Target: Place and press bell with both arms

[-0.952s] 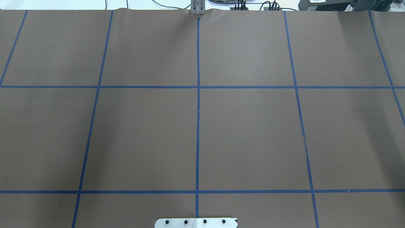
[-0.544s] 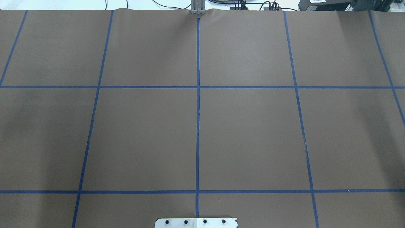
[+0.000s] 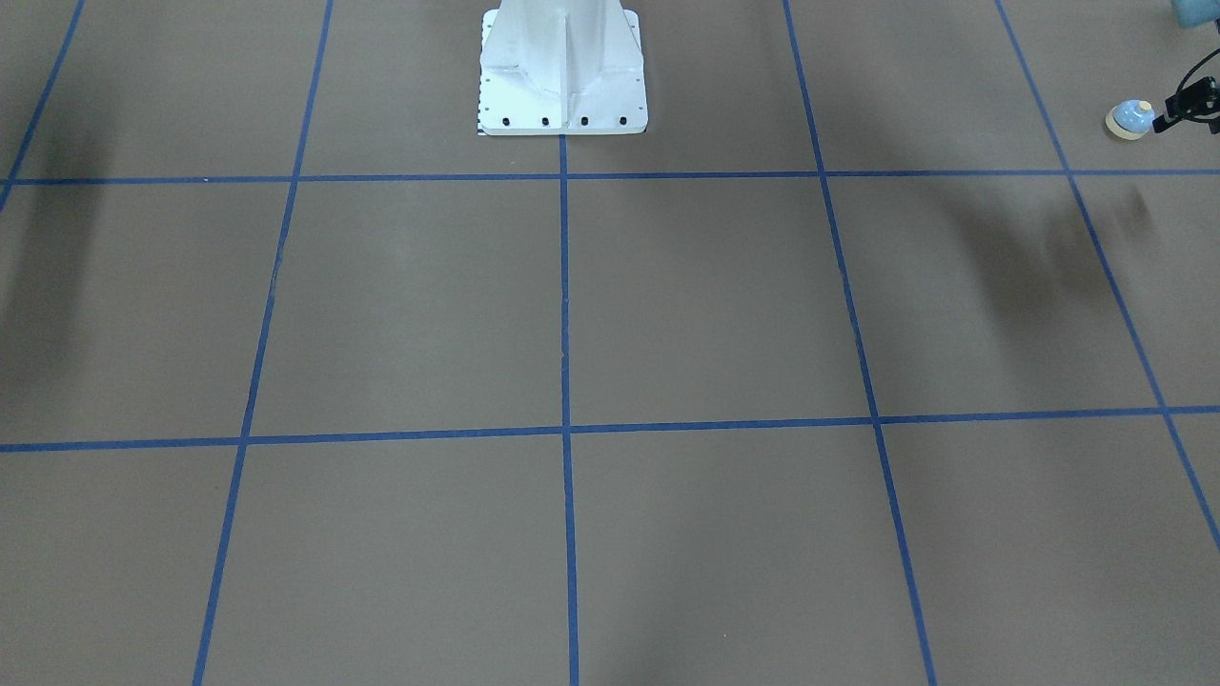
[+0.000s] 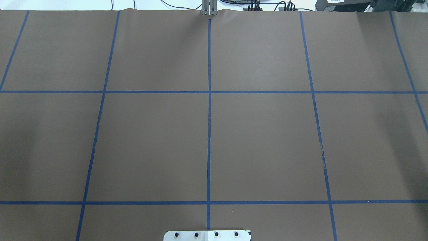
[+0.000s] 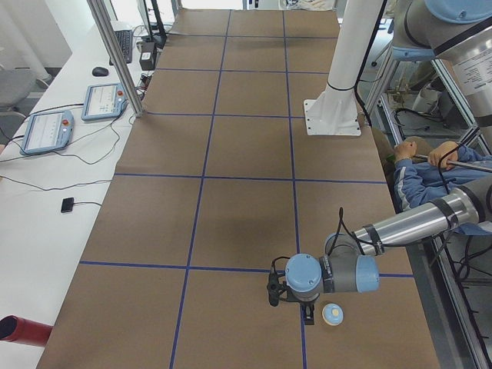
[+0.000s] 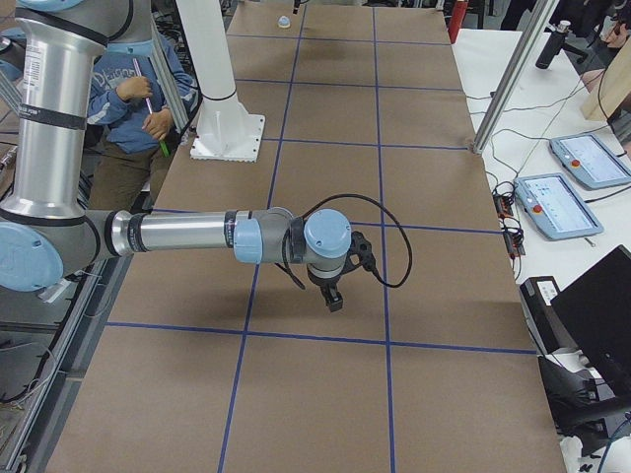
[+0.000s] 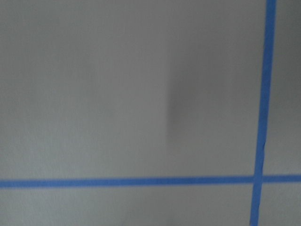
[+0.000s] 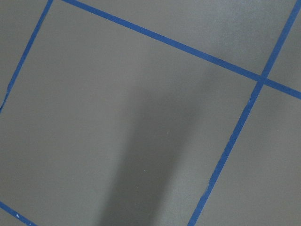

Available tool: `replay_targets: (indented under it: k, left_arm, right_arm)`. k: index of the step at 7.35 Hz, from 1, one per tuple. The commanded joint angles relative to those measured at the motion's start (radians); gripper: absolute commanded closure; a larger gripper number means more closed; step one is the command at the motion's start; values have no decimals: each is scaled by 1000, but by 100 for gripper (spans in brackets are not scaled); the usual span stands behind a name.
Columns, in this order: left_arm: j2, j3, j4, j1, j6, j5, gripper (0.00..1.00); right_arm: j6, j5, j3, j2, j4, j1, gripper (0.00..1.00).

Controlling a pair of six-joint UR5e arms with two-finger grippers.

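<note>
The bell [image 3: 1128, 119], light blue with a cream rim, shows at the far right of the front-facing view. It is near the black tip of my left gripper [image 3: 1161, 121], which the frame edge cuts off. In the exterior left view the bell [image 5: 332, 314] is just beside the left gripper [image 5: 308, 312], which points down. The gripper does not hold the bell, but I cannot tell whether it is open. My right gripper [image 6: 334, 299] hangs over the brown table and shows only in the exterior right view. It is empty, but I cannot tell whether it is open or closed. Both wrist views show only bare table.
The brown table cover [image 4: 260, 140] has a blue tape grid. The white pedestal base [image 3: 562, 76] stands at the robot's side. A seated person [image 5: 430, 173] is beside the table. Tablets [image 5: 48, 131] and cables lie on the white bench along the far side.
No arm or bell shows in the overhead view at any time. Only the faint shadow on the left of the table shifts towards the left edge.
</note>
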Motion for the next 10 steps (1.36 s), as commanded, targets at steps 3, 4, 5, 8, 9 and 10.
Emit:
replay_targets:
  k: [3,4,5,8,9,10]
  left_arm:
    - [-21,158,-144,191,-34,10,0]
    - [-39,203,-181,191,-43,9,0]
    - [-41,202,-183,192,-87,1,0]
    - [-44,202,-186,209,-92,-5,0]
    - [-46,202,-186,221,-95,-33,0]
    - [-49,204,-186,236,-95,-34,0]
  right_arm:
    - [-1,-9,-5,-1,3,-28,0]
    - [-1,-9,-5,-1,3,-31,0]
    - [-1,-9,-5,-1,1,-35,0]
    - [-1,-9,-5,-1,3,-40,0]
    - [-1,-9,-5,-1,3,-40,0]
    - [-1,-9,-5,-3,3,-40,0]
